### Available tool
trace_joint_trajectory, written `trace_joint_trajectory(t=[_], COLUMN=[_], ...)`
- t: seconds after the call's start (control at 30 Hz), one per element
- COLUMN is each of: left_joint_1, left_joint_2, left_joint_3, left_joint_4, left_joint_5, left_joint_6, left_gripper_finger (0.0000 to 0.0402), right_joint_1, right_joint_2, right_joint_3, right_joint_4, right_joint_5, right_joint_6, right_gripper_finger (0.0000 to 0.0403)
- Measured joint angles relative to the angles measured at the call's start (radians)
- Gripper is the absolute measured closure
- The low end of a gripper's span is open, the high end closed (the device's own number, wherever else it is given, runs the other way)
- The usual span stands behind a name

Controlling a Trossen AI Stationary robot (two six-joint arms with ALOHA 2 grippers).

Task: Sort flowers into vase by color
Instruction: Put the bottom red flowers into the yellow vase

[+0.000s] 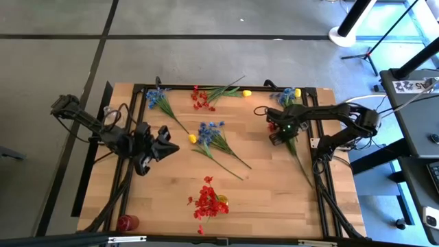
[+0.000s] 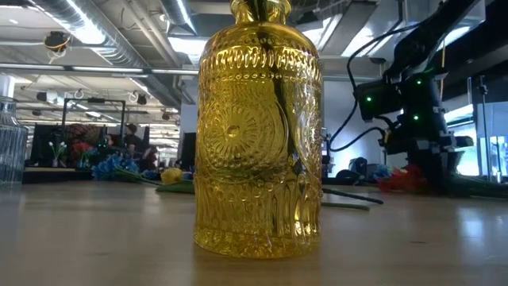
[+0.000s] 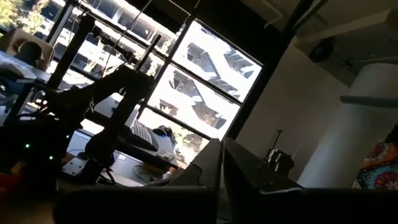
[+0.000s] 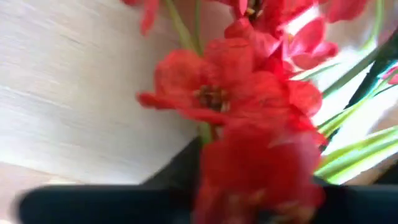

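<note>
My right gripper [image 1: 280, 134] points down at the right side of the table, closing on the bloom end of a red flower sprig [image 4: 236, 106]. The sprig's green stem [image 1: 302, 165] lies on the wood, running toward the near right corner. My left gripper [image 1: 167, 139] hovers at the table's left, shut and empty, its fingers [image 3: 221, 158] tilted up toward the room. A yellow glass vase [image 2: 258, 127] stands close in front of the low camera. A red vase [image 1: 127, 222] is at the near left corner. A clear vase [image 2: 9, 143] shows at the low view's left edge. My right gripper comes at the red sprig from above, pointing down, at its bloom end [image 4: 249, 168]. The red blooms fill the space at the fingertips and hide the place of contact. The sprig lies on the table with its stem stretched out on the wood.
Loose sprigs lie about the table: blue [image 1: 159, 99] far left, red [image 1: 201, 98] far middle, blue with a yellow bloom [image 1: 209, 134] in the centre, red [image 1: 209, 202] near the front, and blue and yellow [image 1: 288, 95] just beyond my right gripper. A black frame [image 1: 226, 88] edges the table.
</note>
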Motion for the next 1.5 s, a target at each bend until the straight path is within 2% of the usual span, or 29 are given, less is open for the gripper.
trace_joint_trajectory(t=[0.07, 0.1, 0.23, 0.37, 0.47, 0.57, 0.67, 0.8, 0.9, 1.03, 1.13, 1.27, 1.37, 1.5], left_joint_1=[0.000, 0.001, 0.001, 0.001, 0.001, 0.001, 0.002, 0.019, 0.029, 0.030, 0.029, 0.030, 0.030, 0.020], left_joint_2=[0.000, 0.000, 0.000, 0.000, 0.000, 0.000, 0.000, 0.000, 0.000, 0.002, 0.009, 0.023, 0.021, 0.021], left_joint_3=[0.000, 0.000, 0.000, 0.000, 0.000, 0.000, 0.000, 0.000, 0.000, 0.044, 0.130, 0.234, 0.270, 0.281], left_joint_4=[0.000, 0.000, -0.007, -0.015, -0.053, -0.096, -0.130, -0.139, -0.138, -0.198, -0.330, -0.473, -0.482, -0.487], left_joint_5=[-0.002, -0.003, 0.001, 0.004, 0.006, 0.006, 0.006, 0.006, 0.005, 0.005, -0.031, -0.066, -0.076, -0.080], left_joint_6=[0.009, 0.018, 0.047, 0.067, 0.078, 0.078, 0.077, 0.077, 0.077, 0.044, 0.023, 0.001, -0.003, -0.003], left_gripper_finger=[0.0388, 0.0388, 0.0388, 0.0388, 0.0388, 0.0388, 0.0388, 0.0388, 0.0388, 0.0388, 0.0388, 0.0388, 0.0388, 0.0388], right_joint_1=[0.001, 0.014, 0.089, 0.246, 0.434, 0.656, 0.855, 1.010, 1.058, 1.082, 1.089, 1.089, 1.087, 1.087], right_joint_2=[-0.018, -0.035, -0.134, -0.250, -0.330, -0.362, -0.329, -0.232, -0.162, -0.092, -0.084, -0.083, -0.083, -0.061], right_joint_3=[0.049, 0.078, 0.233, 0.384, 0.437, 0.434, 0.430, 0.428, 0.428, 0.428, 0.428, 0.428, 0.428, 0.428], right_joint_4=[-0.019, -0.034, -0.053, 0.031, 0.234, 0.507, 0.727, 0.962, 1.123, 1.254, 1.282, 1.283, 1.279, 1.267], right_joint_5=[0.000, 0.000, 0.037, 0.122, 0.245, 0.410, 0.556, 0.630, 0.662, 0.650, 0.634, 0.544, 0.493, 0.482], right_joint_6=[0.001, 0.002, 0.041, 0.082, 0.078, -0.009, -0.140, -0.276, -0.363, -0.479, -0.506, -0.525, -0.543, -0.588], right_gripper_finger=[0.0382, 0.0388, 0.0376, 0.0394, 0.0390, 0.0386, 0.0395, 0.0392, 0.0388, 0.0397, 0.0395, 0.0390, 0.0395, 0.0394])
